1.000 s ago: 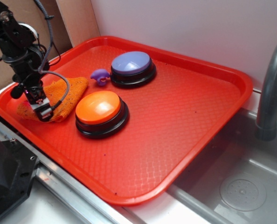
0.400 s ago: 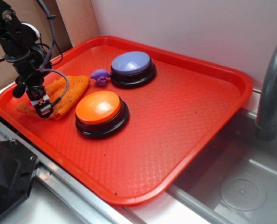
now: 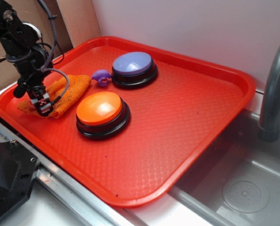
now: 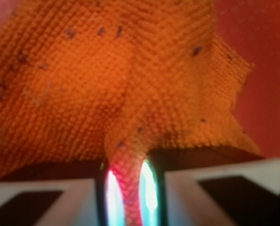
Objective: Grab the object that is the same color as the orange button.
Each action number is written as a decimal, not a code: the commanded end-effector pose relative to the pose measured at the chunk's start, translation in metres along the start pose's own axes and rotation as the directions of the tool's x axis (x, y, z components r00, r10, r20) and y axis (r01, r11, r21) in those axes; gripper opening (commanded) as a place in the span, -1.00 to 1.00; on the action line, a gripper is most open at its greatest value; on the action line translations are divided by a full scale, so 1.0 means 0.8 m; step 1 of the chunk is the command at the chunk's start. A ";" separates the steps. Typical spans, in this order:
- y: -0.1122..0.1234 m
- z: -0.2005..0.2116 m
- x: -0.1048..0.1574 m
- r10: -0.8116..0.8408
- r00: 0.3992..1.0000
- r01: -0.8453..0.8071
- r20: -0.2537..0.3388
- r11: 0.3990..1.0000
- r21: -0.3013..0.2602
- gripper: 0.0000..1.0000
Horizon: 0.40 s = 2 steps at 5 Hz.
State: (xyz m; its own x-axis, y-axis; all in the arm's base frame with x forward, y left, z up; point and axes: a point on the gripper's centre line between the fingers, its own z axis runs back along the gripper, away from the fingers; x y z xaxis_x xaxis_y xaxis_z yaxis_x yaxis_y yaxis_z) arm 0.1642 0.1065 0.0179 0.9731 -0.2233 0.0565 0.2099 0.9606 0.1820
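Cloth (image 3: 67,92), orange and fuzzy with dark specks, lies folded at the near left corner of the red tray (image 3: 187,117), just beside the orange button (image 3: 101,113), and it is plainly the thing wanted: its colour matches that glossy dome, while the small purple piece (image 3: 101,76) further back pairs with the purple button (image 3: 133,68) instead. The hand (image 3: 42,107) sits low on the cloth's left end, and from the wrist view you can see why it is there: a raised ridge of fabric (image 4: 126,188) runs between the two fingers (image 4: 69,200), which are drawn close and pinching that fold. The rest of the cloth spreads out above the pinch, slack and resting on the tray.

Taking a ridge rather than the flat sheet makes sense to me; a fold gives the fingers something to bite on, where a flat layer would slide away. The grip looks narrow, so I would guess the cloth could slip if lifted sharply. From where things stand, the grasp seems made and the lift is what remains. The buttons stand clear of the arm (image 3: 17,37), so nothing should be knocked.
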 end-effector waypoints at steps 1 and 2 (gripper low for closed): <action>0.012 0.048 0.022 0.122 0.993 -0.122 -0.008 0.992 0.022 -1.00; -0.003 0.106 0.039 0.190 0.978 -0.184 0.082 0.980 -0.075 -1.00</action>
State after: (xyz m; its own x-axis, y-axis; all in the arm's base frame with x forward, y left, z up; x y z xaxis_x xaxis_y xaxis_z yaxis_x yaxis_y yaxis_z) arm 0.1737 0.0781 0.0895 0.9918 -0.0276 0.1248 0.0176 0.9966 0.0803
